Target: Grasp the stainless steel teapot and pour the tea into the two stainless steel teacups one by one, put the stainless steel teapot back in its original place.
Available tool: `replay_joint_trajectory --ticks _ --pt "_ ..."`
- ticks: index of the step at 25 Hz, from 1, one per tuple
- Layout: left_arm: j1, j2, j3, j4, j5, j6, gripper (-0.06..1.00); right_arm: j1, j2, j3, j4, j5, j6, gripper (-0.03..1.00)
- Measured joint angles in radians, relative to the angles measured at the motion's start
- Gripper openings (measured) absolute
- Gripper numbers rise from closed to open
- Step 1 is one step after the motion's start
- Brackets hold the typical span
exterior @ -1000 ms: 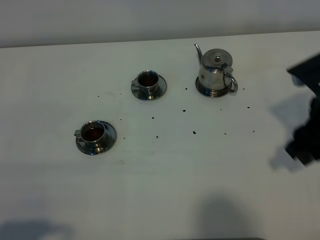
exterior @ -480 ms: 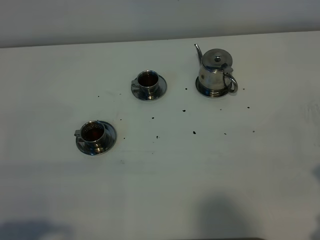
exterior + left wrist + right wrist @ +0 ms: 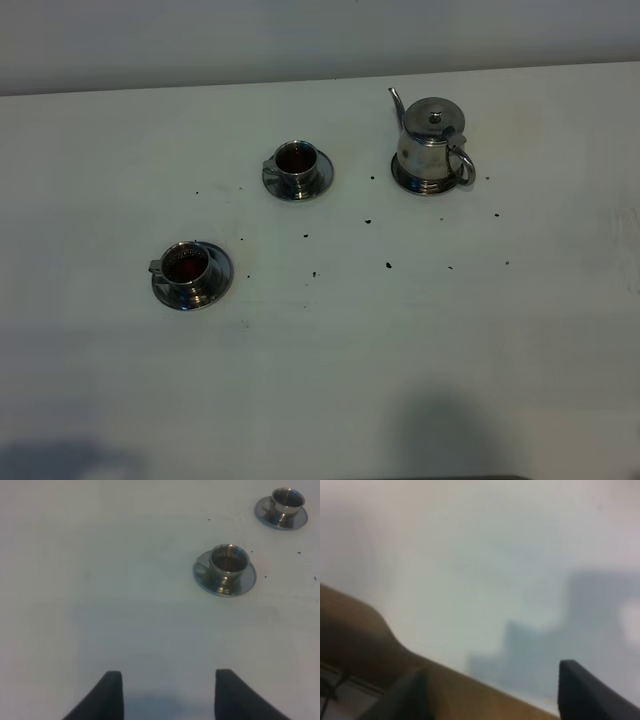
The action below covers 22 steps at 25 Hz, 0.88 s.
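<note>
counter: white and broad, it carries every vessel; the overhead view shows no arm over it.
stainless steel teapot: the biggest vessel, upright at the far right side of the counter, lid on, thin spout toward the back wall, loop handle facing the right edge. It sits squarely on the original place, the round steel disc whose rim shows under its base. Judged from that, the pot is already back on its stand.
two stainless steel teacups: each stands upright on its own saucer. One is left of the teapot, near the middle of the counter; the other is nearer the front and further left, well apart from the first. Both show a dark reddish fill, so pouring looks finished for both.
left tool: two dark fingers stand spread with bare counter between them, holding nothing. It hangs above the counter short of the nearer cup, apparently parked clear so as not to disturb the cups.
right tool: its fingers are wide apart and hold nothing; the view is blurred, showing the counter's brown edge, so it seems drawn off to the side.
dark specks: small black bits scattered on the counter between pot and cups, probably spilled tea leaves.
stage: the task looks all but complete.
</note>
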Motion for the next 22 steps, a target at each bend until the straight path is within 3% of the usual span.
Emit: replay_joint_trajectory --ticks 9,18,22 --pt "0.000 0.000 0.000 0.000 0.000 0.000 0.45 -0.025 -0.012 0.009 -0.010 0.001 0.023 0.53" --pt "0.000 0.000 0.000 0.000 0.000 0.001 0.45 -0.334 -0.104 0.009 -0.020 0.002 0.036 0.53" --pt "0.000 0.000 0.000 0.000 0.000 0.001 0.45 -0.397 -0.230 0.011 -0.019 0.002 0.034 0.53"
